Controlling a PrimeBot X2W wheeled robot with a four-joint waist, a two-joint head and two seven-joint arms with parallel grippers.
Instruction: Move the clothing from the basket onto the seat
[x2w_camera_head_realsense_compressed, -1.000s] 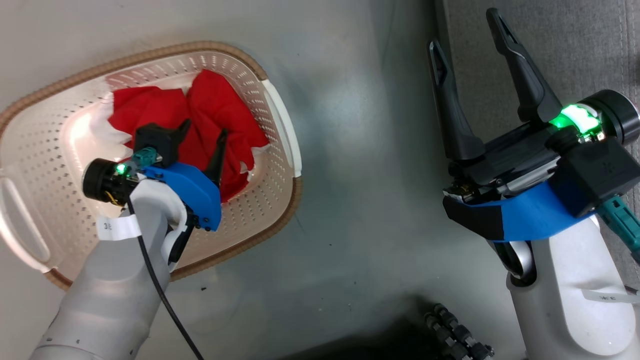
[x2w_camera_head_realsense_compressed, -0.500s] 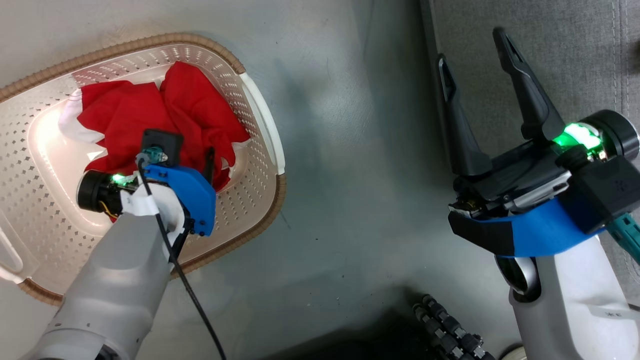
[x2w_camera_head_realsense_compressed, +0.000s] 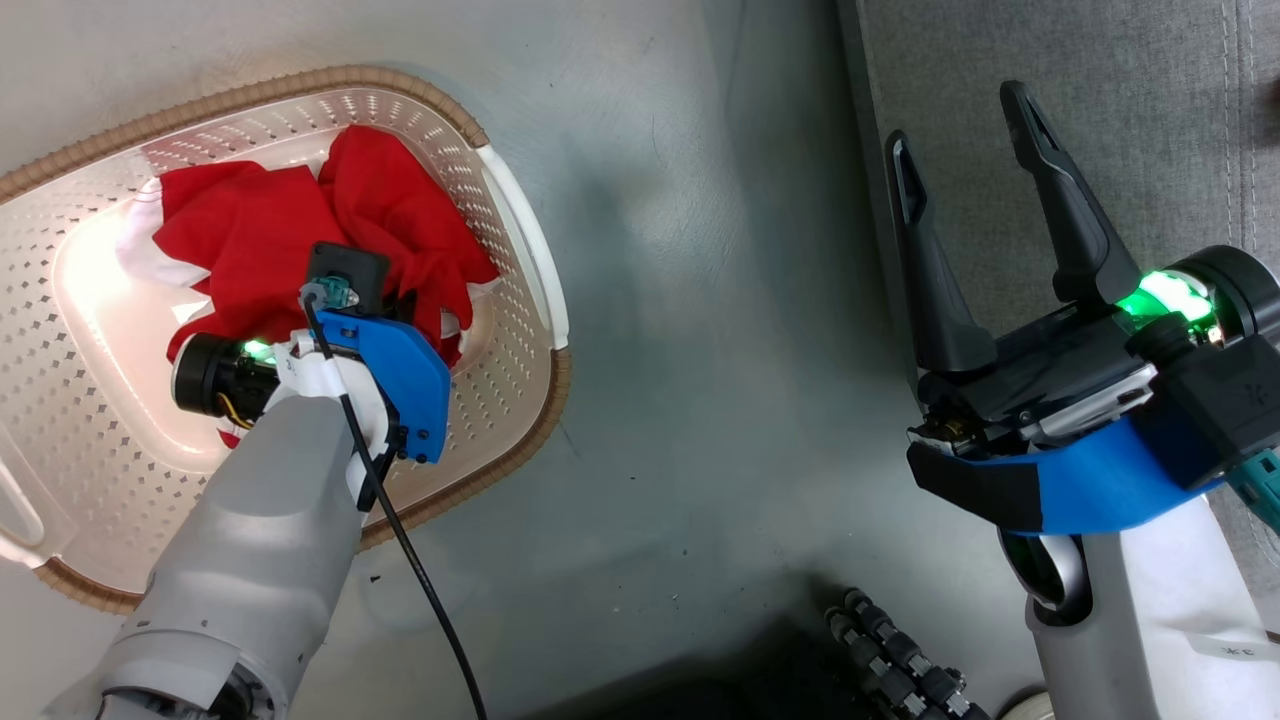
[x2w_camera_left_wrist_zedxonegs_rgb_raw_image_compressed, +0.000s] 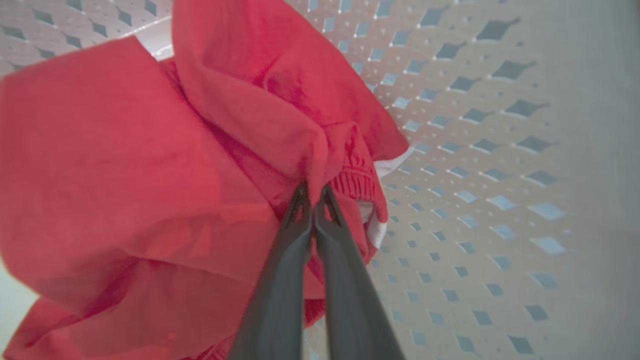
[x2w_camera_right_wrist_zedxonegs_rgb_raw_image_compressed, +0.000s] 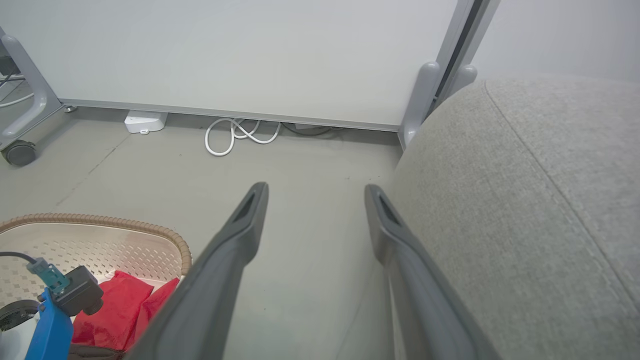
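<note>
Two grippers out; left gripper pinched shut on the clothing in the basket.
We note its tips meeting on a raised fold of red cloth, the heap bunched toward one end of the basket. Basket sits on the floor, left of the seat and apart from it. Right gripper hangs at the seat's edge, jaws spread, holding nothing.

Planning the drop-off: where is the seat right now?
The seat is at the head view's upper right, on the robot's right, close beside the open right gripper; grey floor separates it from the basket on the left.
</note>
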